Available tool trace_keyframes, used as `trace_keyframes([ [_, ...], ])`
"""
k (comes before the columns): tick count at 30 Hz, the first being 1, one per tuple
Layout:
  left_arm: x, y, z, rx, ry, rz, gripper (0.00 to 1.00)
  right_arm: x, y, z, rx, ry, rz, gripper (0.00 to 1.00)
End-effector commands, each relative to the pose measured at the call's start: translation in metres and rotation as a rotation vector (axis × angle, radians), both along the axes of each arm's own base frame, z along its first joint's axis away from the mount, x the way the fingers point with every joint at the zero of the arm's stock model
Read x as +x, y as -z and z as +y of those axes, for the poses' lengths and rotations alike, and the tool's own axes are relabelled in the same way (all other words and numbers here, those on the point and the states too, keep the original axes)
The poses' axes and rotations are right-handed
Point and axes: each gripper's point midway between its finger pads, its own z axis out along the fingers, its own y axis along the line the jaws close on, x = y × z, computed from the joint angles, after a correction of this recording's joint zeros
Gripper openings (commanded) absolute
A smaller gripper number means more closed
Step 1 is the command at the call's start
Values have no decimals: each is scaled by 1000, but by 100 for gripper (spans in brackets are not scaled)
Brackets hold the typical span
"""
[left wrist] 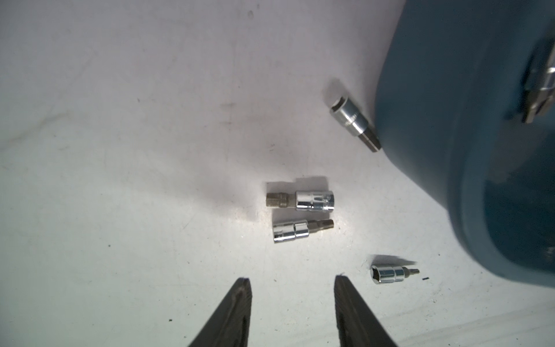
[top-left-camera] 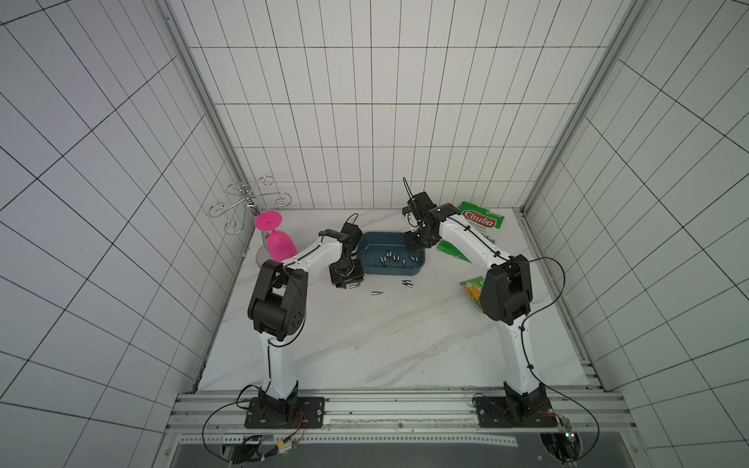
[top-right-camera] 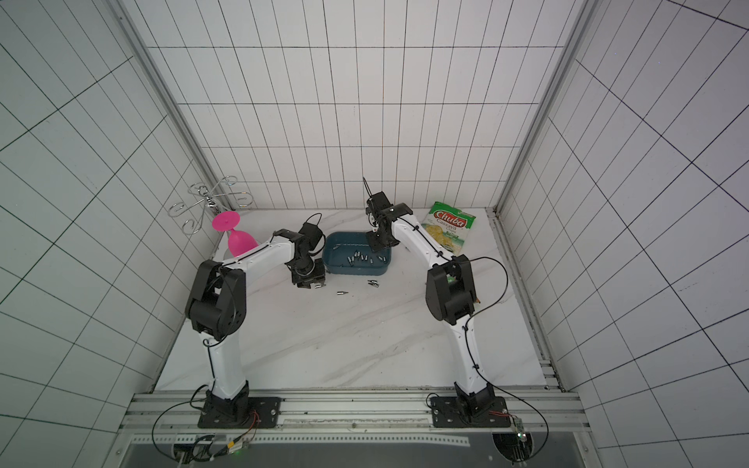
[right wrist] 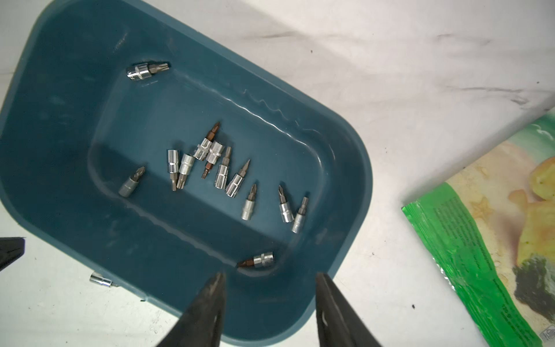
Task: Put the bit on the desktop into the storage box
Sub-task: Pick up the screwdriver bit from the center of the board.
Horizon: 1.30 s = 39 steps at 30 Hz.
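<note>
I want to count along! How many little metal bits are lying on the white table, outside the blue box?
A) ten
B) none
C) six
C: the views together show six bits lying on the desktop, outside the storage box.

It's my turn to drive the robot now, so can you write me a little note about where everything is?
Left gripper: open, empty, over the desktop, pointing at the loose bits.
Right gripper: open, empty, above the storage box.
Done: about a dozen bits lie in the storage box.
Left: six loose bits lie on the desktop beside the storage box; pick each up and drop it in.
</note>
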Motion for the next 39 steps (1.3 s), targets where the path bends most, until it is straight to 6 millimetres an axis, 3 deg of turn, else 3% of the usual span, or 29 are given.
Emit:
trace_keyframes([
  [1, 12, 2, -4, -2, 13, -20, 52, -4, -15, -10, -7, 24, -18, 51],
  [12, 18, 12, 13, 153, 98, -3, 52, -6, -25, -12, 4, 30, -32, 51],
  [39, 39, 19, 8, 69, 0, -15, 52, -8, -27, -18, -3, 37, -30, 49],
])
